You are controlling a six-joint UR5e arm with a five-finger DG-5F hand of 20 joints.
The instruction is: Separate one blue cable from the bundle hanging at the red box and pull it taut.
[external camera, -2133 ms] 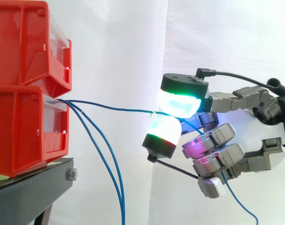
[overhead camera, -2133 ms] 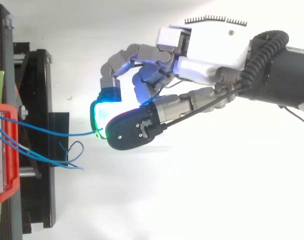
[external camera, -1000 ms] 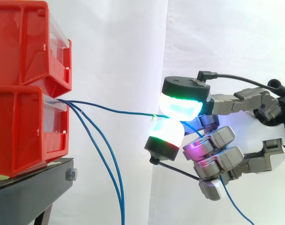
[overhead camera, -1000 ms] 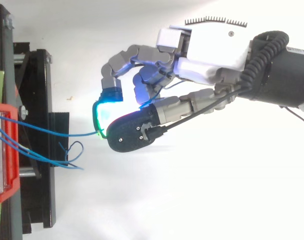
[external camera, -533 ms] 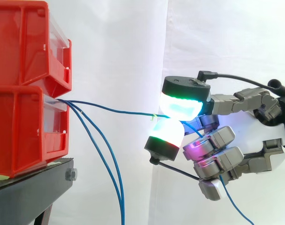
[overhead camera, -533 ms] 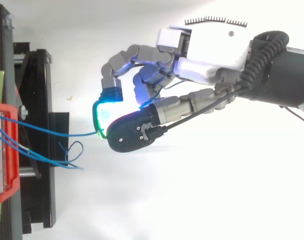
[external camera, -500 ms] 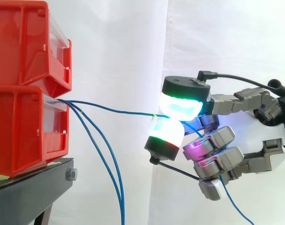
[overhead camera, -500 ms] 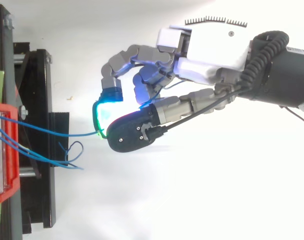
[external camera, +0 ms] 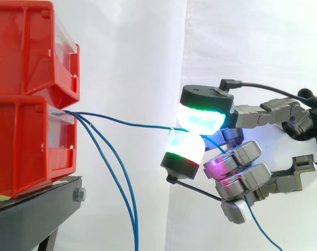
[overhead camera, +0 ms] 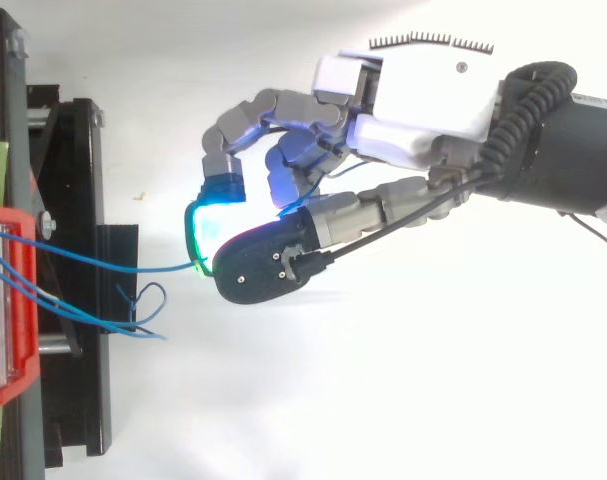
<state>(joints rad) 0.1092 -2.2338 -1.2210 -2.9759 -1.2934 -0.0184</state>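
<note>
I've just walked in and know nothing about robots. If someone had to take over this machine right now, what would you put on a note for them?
Hand: shut on one blue cable, pinched between two glowing fingers.
Things: that cable runs from the lower red box across to the pinch, with a slight sag; its loose end hangs below the hand. Two other blue cables hang down from the same box, beside the black stand.
Done: one cable is separated from the others.
Left: pull away from the box until the sag is gone, probably a small move.
</note>
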